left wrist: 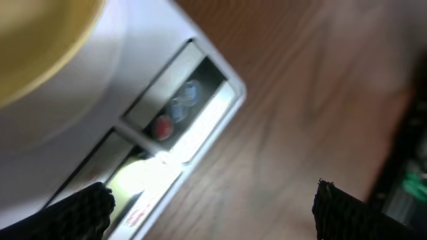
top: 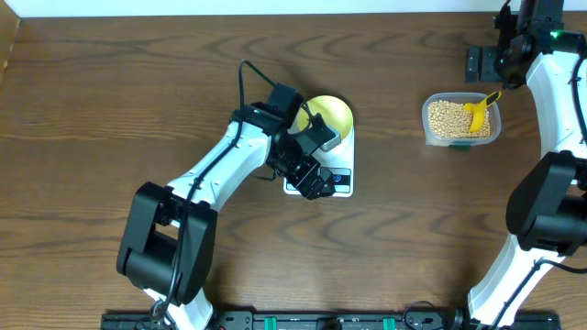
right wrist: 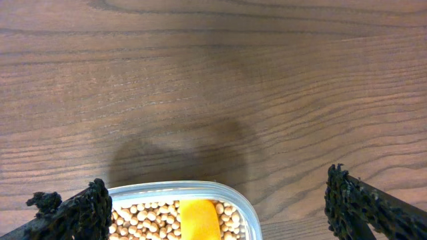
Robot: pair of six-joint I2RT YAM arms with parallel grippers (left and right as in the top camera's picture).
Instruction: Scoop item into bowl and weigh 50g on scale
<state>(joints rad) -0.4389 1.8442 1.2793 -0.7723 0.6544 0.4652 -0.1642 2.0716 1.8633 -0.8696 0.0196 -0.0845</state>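
Observation:
The pale-yellow bowl (top: 330, 115) stands on the white scale (top: 340, 181) at mid-table. In the left wrist view the bowl (left wrist: 33, 40) fills the top-left corner and the scale (left wrist: 127, 87) shows its buttons and lit display. My left gripper (top: 313, 180) (left wrist: 213, 192) hovers open over the scale's display edge, with nothing between its fingers. The item, tan grains (top: 448, 117) (right wrist: 143, 217), lies in a clear container (top: 461, 139) (right wrist: 180, 189). My right gripper (top: 484, 62) (right wrist: 217, 185) hangs open above the container's far side, holding nothing.
A yellow scoop (top: 479, 110) (right wrist: 199, 219) rests in the grains inside the container. The left arm reaches across the table's middle from the front-left. The right arm rises along the right edge. Brown wooden tabletop (top: 110, 110) surrounds everything.

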